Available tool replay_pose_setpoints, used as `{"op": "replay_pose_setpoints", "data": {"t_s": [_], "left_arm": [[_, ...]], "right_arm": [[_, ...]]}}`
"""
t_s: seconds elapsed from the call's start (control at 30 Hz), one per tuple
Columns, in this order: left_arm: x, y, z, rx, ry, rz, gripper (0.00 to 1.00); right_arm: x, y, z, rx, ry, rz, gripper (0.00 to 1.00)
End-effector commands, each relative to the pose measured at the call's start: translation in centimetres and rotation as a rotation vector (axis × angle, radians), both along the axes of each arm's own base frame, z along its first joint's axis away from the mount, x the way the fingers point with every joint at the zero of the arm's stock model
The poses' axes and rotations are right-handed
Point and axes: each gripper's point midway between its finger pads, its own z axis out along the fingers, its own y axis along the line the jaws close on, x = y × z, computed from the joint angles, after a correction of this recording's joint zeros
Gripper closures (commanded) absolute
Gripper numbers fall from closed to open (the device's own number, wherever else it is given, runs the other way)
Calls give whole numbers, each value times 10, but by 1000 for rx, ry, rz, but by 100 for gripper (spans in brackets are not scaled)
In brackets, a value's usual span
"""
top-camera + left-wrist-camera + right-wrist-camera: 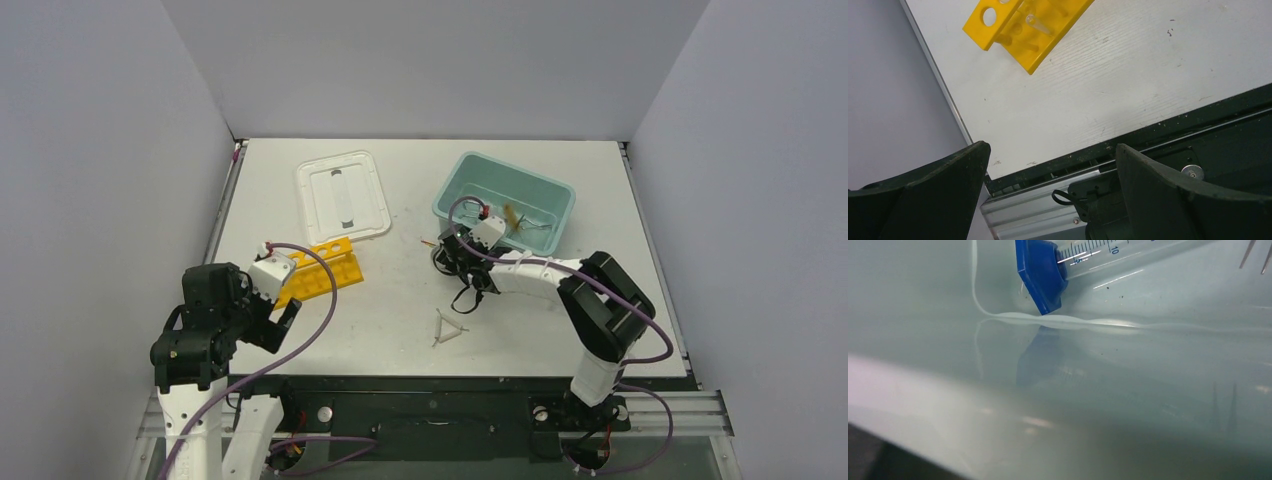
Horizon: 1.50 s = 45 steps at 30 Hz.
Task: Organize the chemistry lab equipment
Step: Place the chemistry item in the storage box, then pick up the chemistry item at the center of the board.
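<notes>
The yellow holed rack (322,270) lies on its side left of centre, and in the left wrist view the rack (1028,30) holds a clear tube (1037,23). My left gripper (283,318) hangs open and empty (1050,150) over the table's near edge, just this side of the rack. A wire triangle (447,328) lies on the table in front. My right gripper (452,262) sits low at the teal tub's (452,190) near-left corner, its fingers hidden. Its wrist view shows a blue-ended graduated clear tube (1048,275) against the tub's wall (1098,390). A tan-bristled brush (510,215) and metal tongs (538,226) lie in the tub.
A white lid (342,195) lies flat at the back, left of the tub. A dark looped thing (465,298) hangs from my right wrist. Grey walls enclose the table on three sides. A black rail (1158,135) runs along the near edge.
</notes>
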Motion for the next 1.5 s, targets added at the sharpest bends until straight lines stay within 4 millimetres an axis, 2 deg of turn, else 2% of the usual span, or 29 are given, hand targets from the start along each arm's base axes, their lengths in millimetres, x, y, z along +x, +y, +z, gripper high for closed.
{"op": "replay_pose_setpoints", "data": {"t_s": [0.0,0.33,0.47,0.57,0.7,0.97,1.3,1.47], "left_arm": [[4,-1,13,0,-48,-7,3],[2,0,11,3,-40,-8,3],[1,0,12,8,-42,-9,3],[0,1,12,11,-43,-10,3],[0,0,11,9,-43,-10,3],[-3,2,10,24,-36,-19,3],[-1,0,7,19,-28,-27,3],[-1,1,5,20,-22,-25,3]], "right_arm": [[15,11,7,37,-37,-42,59],[-1,15,7,-45,-101,-44,59],[-10,12,19,-144,-183,-24,54],[-10,8,29,-195,-226,-33,53],[-6,1,32,-238,-248,-56,53],[4,-10,14,-259,-223,-110,56],[10,-1,-11,-253,-190,-113,58],[15,4,-14,-239,-190,-114,61]]}}
